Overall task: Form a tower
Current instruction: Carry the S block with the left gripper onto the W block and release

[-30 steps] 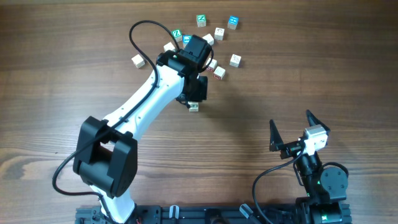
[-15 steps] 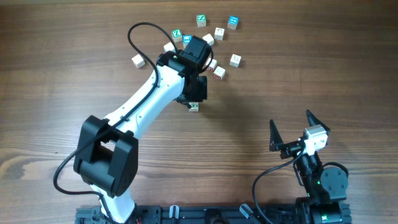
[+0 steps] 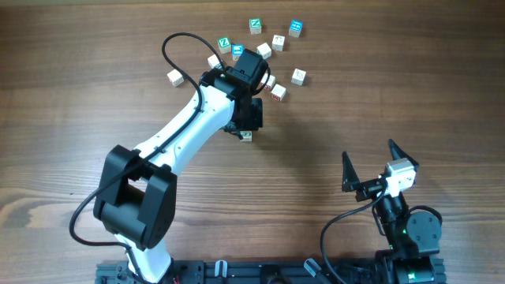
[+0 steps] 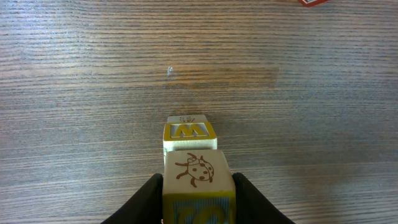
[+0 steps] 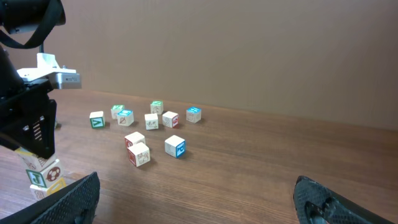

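Overhead looks straight down on the whole tabletop. The left wrist view sits close above the tower; the right wrist view, low at 5 o'clock, faces 11 o'clock toward it.

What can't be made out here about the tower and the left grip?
- Height of the tower: overhead, the left gripper covers it; right wrist view, that gripper hides its top and the right gripper hides its base.
- Grip: left wrist view, the fingers flank the ladybug cube; contact or a gap cannot be told.
- Markings on the loose cubes: too small overhead.
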